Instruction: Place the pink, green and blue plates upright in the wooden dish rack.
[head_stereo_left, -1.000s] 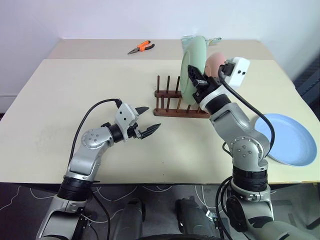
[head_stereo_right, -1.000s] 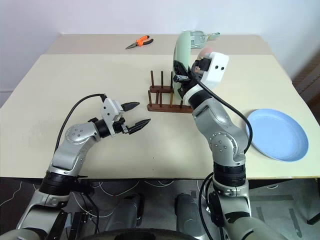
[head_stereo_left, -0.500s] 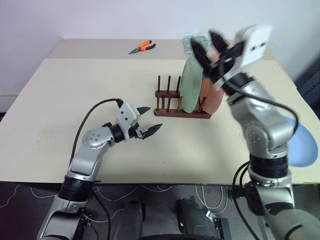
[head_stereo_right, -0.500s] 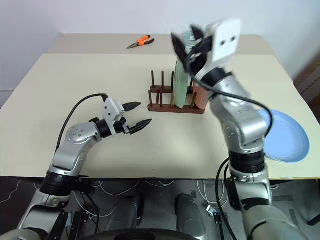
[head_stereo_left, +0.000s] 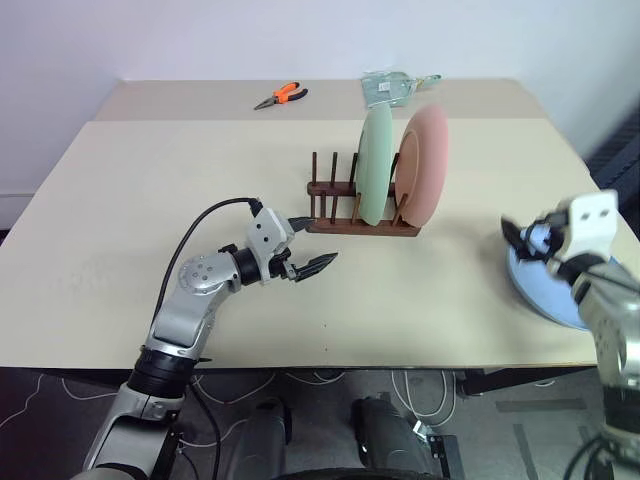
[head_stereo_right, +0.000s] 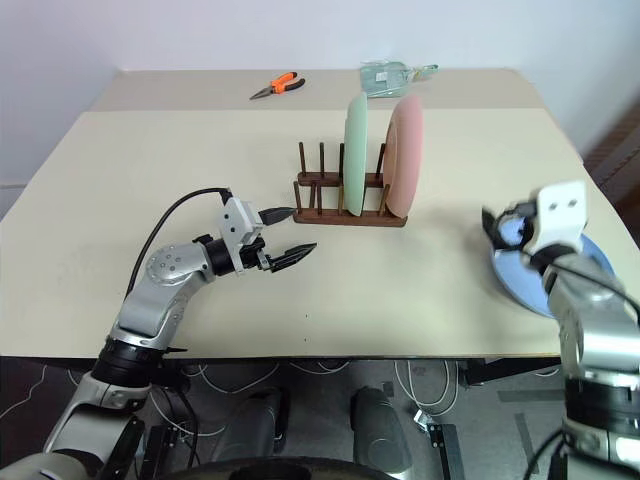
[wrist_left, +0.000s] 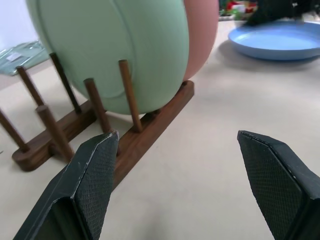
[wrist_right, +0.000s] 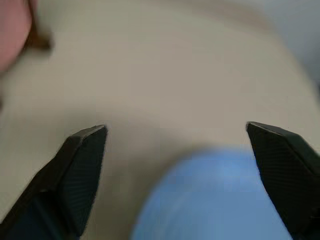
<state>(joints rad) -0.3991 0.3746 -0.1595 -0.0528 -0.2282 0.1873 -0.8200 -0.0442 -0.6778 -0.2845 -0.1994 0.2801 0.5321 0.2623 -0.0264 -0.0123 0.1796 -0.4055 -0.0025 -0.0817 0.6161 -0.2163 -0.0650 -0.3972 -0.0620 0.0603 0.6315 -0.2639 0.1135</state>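
Observation:
The mint green plate (head_stereo_left: 374, 166) and the pink plate (head_stereo_left: 423, 164) stand upright side by side in the dark wooden dish rack (head_stereo_left: 340, 223), pink on the right. The blue plate (head_stereo_right: 522, 283) lies flat near the table's right edge. My right gripper (head_stereo_left: 522, 243) hovers over the blue plate's far-left rim, open with nothing between its fingers (wrist_right: 82, 170). My left gripper (head_stereo_left: 320, 238) is open just in front of the rack's left end, level and pointing at it; its wrist view looks at the rack (wrist_left: 150, 127) and the green plate (wrist_left: 115, 50) close up.
Orange-handled pliers (head_stereo_left: 281, 95) lie at the back of the table, left of centre. A clear plastic bag (head_stereo_left: 395, 88) sits at the back behind the rack. The blue plate lies close to the table's right edge.
My right gripper released the green plate, which now stands in the rack, then swung right and down over the blue plate with its jaws open. The left gripper edged slightly toward the rack.

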